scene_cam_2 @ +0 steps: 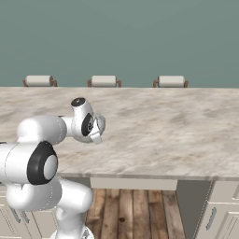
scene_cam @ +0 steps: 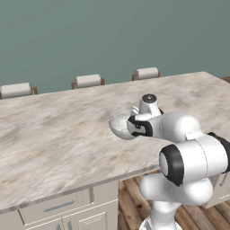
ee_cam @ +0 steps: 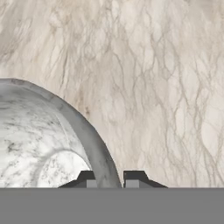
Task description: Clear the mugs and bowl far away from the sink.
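The white-grey marbled bowl (scene_cam: 119, 124) hangs tilted over the marble counter (scene_cam: 54, 134), just left of the white hand. In the hand view the bowl (ee_cam: 39, 140) takes up the lower left, and its rim passes between the two dark fingertips. My gripper (ee_cam: 110, 178) is shut on that rim, one finger inside the bowl and one outside. In the right base view the hand (scene_cam_2: 88, 123) hides the bowl almost fully. The mugs and the sink are out of view.
The long marble counter (scene_cam_2: 163, 130) stretches across both base views, with three stools (scene_cam: 88, 81) along its far edge. Cabinet drawers (scene_cam: 58, 206) and a wooden floor (scene_cam_2: 135, 210) lie below the near edge.
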